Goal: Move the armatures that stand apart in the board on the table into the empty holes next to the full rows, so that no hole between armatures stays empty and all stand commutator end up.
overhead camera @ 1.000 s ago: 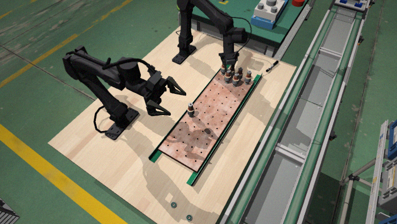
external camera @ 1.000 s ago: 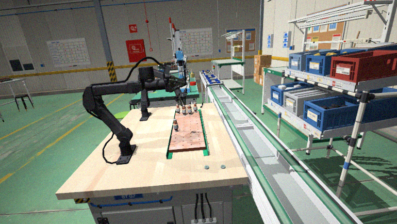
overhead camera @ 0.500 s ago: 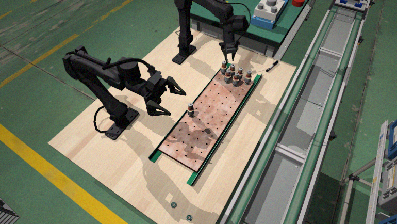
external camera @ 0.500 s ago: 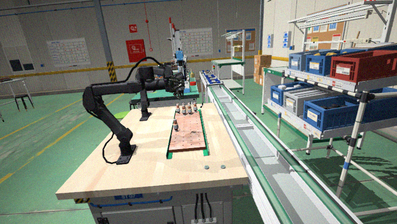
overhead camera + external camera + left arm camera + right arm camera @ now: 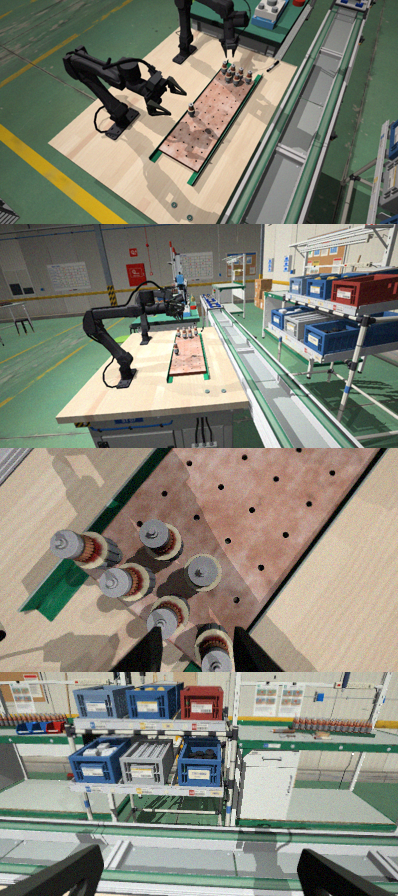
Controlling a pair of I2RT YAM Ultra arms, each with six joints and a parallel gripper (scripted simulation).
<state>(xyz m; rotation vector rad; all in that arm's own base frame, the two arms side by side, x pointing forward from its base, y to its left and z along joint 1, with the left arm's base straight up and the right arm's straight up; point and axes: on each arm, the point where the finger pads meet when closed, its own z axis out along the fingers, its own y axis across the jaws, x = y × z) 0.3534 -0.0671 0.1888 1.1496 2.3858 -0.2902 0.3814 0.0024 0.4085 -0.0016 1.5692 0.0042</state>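
Seven armatures (image 5: 236, 80) (image 5: 184, 333) (image 5: 202, 570) stand commutator end up in the perforated copper-toned board (image 5: 219, 109) (image 5: 190, 358) (image 5: 300, 495), counted in the top view. Six form a cluster at its upper end: four in the end row, two in the adjoining row. One lone armature (image 5: 190, 110) (image 5: 175, 350) stands apart, near the board's left edge at the centre of the frame.

The board lies between two green rails on a pale wooden table (image 5: 91, 139) (image 5: 117, 402). Two small rings (image 5: 171, 205) (image 5: 207, 391) lie at the lower edge of the top view; one marker (image 5: 272, 66) lies upper right. The room has a green floor, grey walls and a conveyor (image 5: 246, 174) (image 5: 257, 393) (image 5: 200, 879).

The left gripper (image 5: 229, 57) (image 5: 197, 636) is above the cluster, partly open and empty. The right gripper (image 5: 178, 105) (image 5: 179, 317) (image 5: 200, 857) is wide open, empty, above the table beside the lone armature.

The left wrist view shows six armatures, omitting the lone one; the exterior view appears to show four in the cluster. The right wrist view shows six bins (image 5: 201, 704) on a rack.
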